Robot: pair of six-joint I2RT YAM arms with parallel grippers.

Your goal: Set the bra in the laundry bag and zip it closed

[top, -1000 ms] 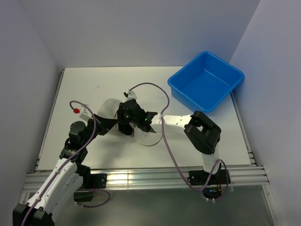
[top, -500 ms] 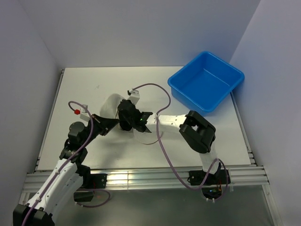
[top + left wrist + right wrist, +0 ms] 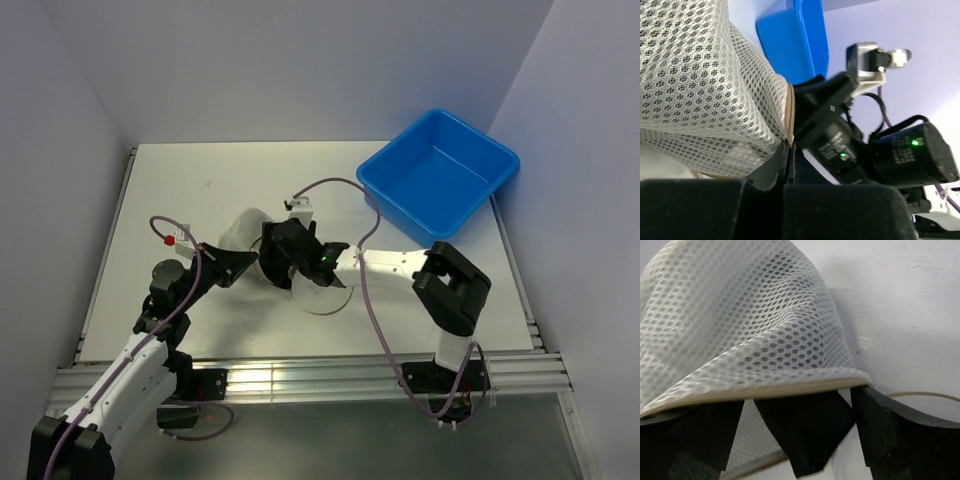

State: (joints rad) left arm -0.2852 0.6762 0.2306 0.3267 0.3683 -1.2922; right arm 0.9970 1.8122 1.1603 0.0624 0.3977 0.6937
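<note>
The round whitish mesh laundry bag lies mid-table. The left gripper is clenched on its tan zipper rim. The right gripper stands spread just beside. Filling the bag seems in hand; next, the right one must finish tucking the bra inside.

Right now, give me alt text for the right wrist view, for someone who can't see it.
A white mesh bag fills most of the frame, its tan zipper rim along its lower edge. Below it the right hand spreads its black fingers wide, with a black shape I can't identify between them; bare white table lies to the right.
</note>
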